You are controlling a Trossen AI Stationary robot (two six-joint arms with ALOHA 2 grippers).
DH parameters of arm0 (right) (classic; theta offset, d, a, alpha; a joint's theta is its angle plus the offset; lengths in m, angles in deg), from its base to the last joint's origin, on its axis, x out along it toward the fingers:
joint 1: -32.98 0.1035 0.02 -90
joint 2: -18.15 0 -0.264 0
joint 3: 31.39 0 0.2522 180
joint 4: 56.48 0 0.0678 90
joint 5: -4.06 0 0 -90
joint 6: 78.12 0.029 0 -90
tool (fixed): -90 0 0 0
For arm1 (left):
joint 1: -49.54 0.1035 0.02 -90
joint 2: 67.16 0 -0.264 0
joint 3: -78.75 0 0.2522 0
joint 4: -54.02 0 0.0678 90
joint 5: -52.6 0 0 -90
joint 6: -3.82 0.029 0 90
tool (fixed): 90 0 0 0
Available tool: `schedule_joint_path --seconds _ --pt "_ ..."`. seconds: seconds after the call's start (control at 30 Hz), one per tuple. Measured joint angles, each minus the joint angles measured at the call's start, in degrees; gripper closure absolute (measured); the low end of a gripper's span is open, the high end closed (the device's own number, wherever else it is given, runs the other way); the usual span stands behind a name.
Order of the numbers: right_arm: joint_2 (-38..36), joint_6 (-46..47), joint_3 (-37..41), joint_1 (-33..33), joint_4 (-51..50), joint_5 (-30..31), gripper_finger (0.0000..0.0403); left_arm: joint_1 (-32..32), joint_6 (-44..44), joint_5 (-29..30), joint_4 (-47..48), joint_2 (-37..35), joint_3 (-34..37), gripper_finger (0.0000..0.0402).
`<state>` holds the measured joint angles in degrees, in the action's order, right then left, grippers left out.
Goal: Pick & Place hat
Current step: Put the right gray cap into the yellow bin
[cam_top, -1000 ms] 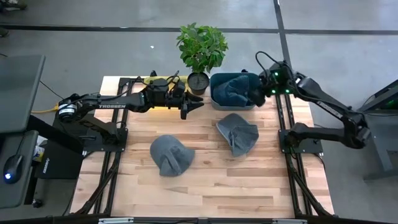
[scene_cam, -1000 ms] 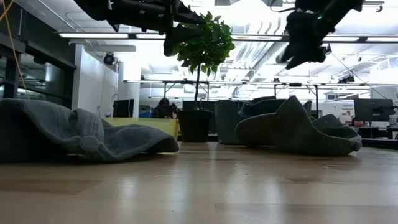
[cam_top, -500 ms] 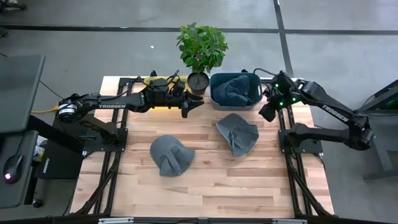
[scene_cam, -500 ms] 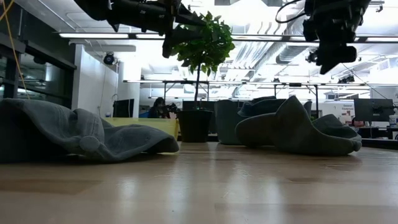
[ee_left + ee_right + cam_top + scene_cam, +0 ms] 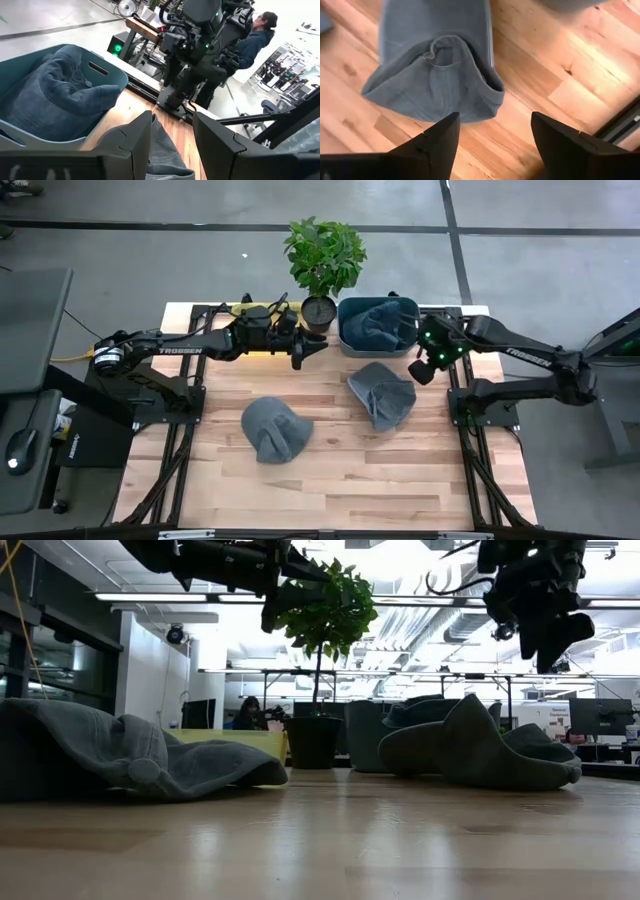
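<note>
Three grey-blue hats show. One lies crumpled in the teal bin (image 5: pixel 378 326) at the table's far edge. A second hat (image 5: pixel 382 393) lies flat on the table just near of the bin, also seen in the right wrist view (image 5: pixel 437 75). A third hat (image 5: pixel 273 428) lies at the table's middle. My right gripper (image 5: pixel 422 368) hangs open above the table, right of the second hat and touching nothing. My left gripper (image 5: pixel 312 352) waits open in the air left of the bin.
A potted plant (image 5: pixel 322 265) stands at the far edge, left of the bin. Black rails (image 5: pixel 462 430) run along both sides of the wooden top. The near end of the table (image 5: pixel 340 490) is bare wood. A person (image 5: pixel 255 35) stands beyond the table.
My right gripper has drawn back from above the bin's right end, toward the near edge. It now hangs right of the hat lying near of the bin. The hats have stayed where they were.
</note>
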<state>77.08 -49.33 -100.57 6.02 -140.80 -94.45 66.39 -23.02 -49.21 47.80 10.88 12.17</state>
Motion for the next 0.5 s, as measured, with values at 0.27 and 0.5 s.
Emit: schedule_joint_path --seconds 0.27,0.5 --pt "5.37 5.09 0.0 5.59 -0.16 3.51 0.0124 0.0 2.64 -2.41 -0.02 0.0 0.0 0.0259" --pt "11.11 9.73 0.0 9.32 0.22 5.18 0.0114 0.0 4.43 -5.68 0.45 0.0 0.0 0.0259"
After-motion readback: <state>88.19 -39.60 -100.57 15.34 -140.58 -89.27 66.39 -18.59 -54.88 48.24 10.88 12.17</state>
